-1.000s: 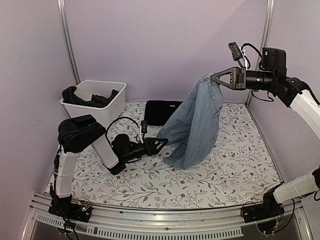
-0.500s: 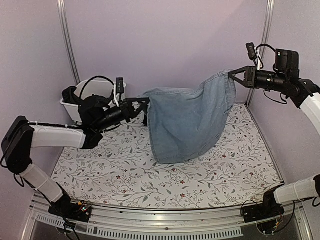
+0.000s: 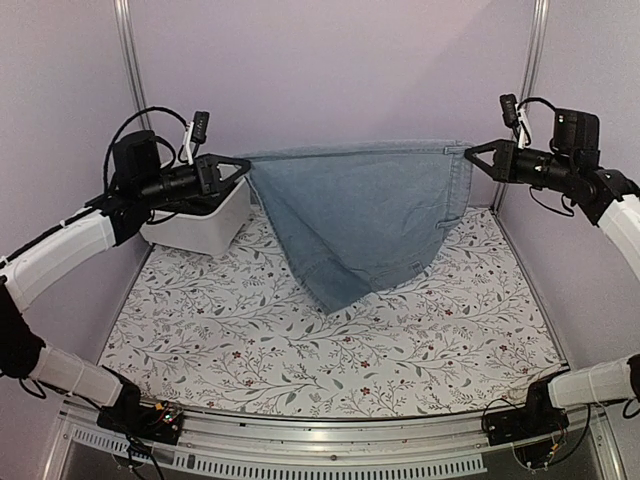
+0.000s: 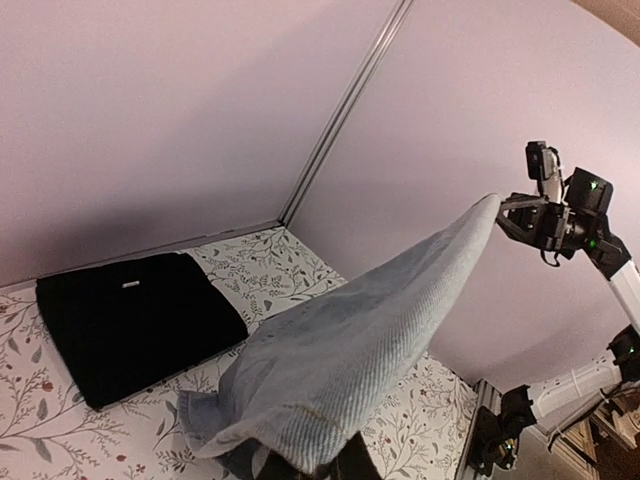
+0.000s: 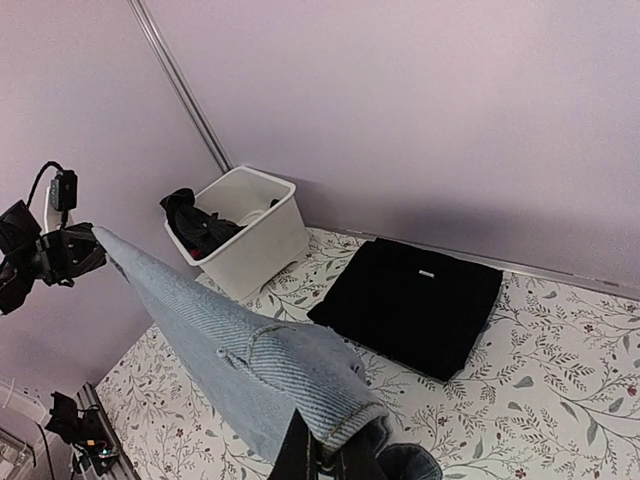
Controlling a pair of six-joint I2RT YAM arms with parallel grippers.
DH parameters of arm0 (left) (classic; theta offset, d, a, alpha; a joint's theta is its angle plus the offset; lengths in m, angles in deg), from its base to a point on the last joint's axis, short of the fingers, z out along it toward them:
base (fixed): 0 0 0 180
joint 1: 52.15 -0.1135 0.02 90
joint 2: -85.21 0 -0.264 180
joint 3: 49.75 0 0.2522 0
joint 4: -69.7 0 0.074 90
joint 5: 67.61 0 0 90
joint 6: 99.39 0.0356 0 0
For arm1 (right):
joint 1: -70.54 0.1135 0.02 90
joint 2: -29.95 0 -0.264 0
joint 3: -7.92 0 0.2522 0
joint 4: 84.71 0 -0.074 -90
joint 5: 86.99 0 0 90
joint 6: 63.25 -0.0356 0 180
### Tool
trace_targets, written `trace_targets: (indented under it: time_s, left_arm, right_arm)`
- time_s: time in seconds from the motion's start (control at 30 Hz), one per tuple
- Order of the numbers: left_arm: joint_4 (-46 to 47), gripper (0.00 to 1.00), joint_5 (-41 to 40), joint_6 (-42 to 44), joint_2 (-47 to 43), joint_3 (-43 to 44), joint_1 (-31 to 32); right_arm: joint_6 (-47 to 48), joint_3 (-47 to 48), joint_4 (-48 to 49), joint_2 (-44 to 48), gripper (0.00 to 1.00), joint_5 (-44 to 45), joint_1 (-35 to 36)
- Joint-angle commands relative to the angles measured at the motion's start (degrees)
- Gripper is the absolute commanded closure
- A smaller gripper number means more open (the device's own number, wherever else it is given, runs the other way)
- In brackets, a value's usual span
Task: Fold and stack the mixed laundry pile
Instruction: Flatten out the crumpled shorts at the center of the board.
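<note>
Denim jeans (image 3: 370,215), pinched taut between left claw (image 3: 244,165) and right claw (image 3: 469,152), hide the folded black cloth (image 5: 410,305).

From above, the jeans (image 3: 370,215) hide the folded black cloth (image 5: 415,305) at 12 o'clock on the tabletop (image 3: 250,340); each wrist view crops its own jaws at 6 o'clock.

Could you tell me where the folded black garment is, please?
The folded black garment lies on the table by the back wall, right of the white bin in the right wrist view; the jeans hide it in the top view.
</note>
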Motion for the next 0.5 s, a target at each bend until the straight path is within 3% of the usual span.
trace_targets:
  time_s: [0.0,0.13,0.27,0.37,0.47]
  left_arm:
    - [-5.67,1.00,-1.71,1.79,7.51,8.66,-5.60]
    - [-11.13,1.00,-2.67,3.62,16.25,24.62,-7.53]
    - [-15.43,1.00,-3.23,5.64,17.13,34.27,-7.49]
    - [-17.15,1.00,-3.01,7.55,11.63,30.78,-6.73]
    - [-17.32,1.00,-3.30,8.09,4.44,20.27,-4.88]
  right_arm:
    - [-3.58,5.56,9.07,-6.85,1.00,1.03,-1.92]
    - [-4.54,18.16,9.01,-18.97,1.00,0.59,-2.23]
    - [-4.89,26.31,9.30,-23.99,1.00,-2.96,-2.70]
    - [-4.95,21.00,11.95,-20.34,1.00,-5.37,-2.71]
    - [-6.32,6.89,15.89,-15.02,1.00,-10.08,-2.60]
